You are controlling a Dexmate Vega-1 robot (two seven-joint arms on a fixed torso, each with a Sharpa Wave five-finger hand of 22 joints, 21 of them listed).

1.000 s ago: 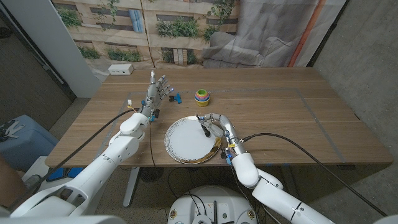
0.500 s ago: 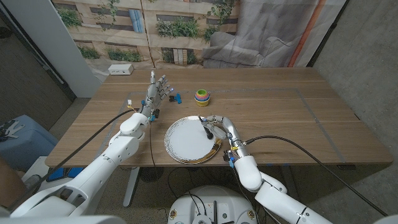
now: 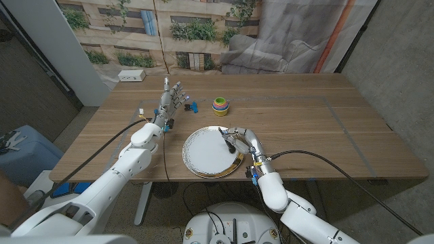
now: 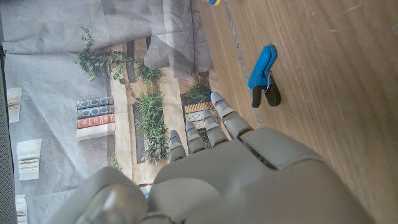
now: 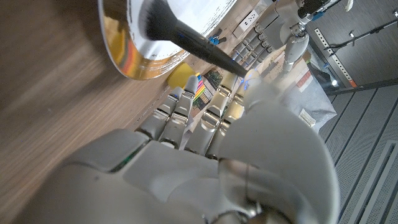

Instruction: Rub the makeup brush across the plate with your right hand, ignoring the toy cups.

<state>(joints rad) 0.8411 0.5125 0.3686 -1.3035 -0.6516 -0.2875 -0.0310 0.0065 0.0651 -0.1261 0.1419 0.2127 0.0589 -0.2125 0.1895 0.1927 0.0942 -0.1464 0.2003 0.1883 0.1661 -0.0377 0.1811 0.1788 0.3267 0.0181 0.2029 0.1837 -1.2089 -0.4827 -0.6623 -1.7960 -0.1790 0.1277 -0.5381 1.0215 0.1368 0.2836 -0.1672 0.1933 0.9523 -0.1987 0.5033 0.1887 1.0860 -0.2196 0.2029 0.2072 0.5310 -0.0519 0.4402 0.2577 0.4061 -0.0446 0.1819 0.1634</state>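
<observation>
No readable writing or brand on anything; too small/blurred to tell.

Far left rear of the desk (image 3: 325,129): one white box (image 3: 131,76) near the back edge. Next, the left hand (image 3: 171,99) stands upright w/ fingers apart, holding nothing, well apart from the plate. Wrist view shows the fingers (image 4: 219,112) mostly against the printed backdrop. Just beside it, toward centre: one blue clip (image 3: 192,106) lying on the wood, not touched by the hand.

Centre rear: one stack of toy cups (image 3: 220,106), several colours, count of cups in stack can't be told; apart from plate, nothing touching it.

Centre front: one plate (image 3: 203,156), white w/ gold rim, close to the desk's near edge. One brush (image 5: 168,28), dark handle, dark bristles; the bristle end sits on the plate's white face near its right side. Right hand (image 3: 237,139) pinches the brush handle, fingers curled in around it, hand over the plate's right rim.

Right of the plate: wide stretch of bare wood out to the right edge, only a black cable (image 3: 325,163) running across the front right. Open wood also between plate and cups.
</observation>
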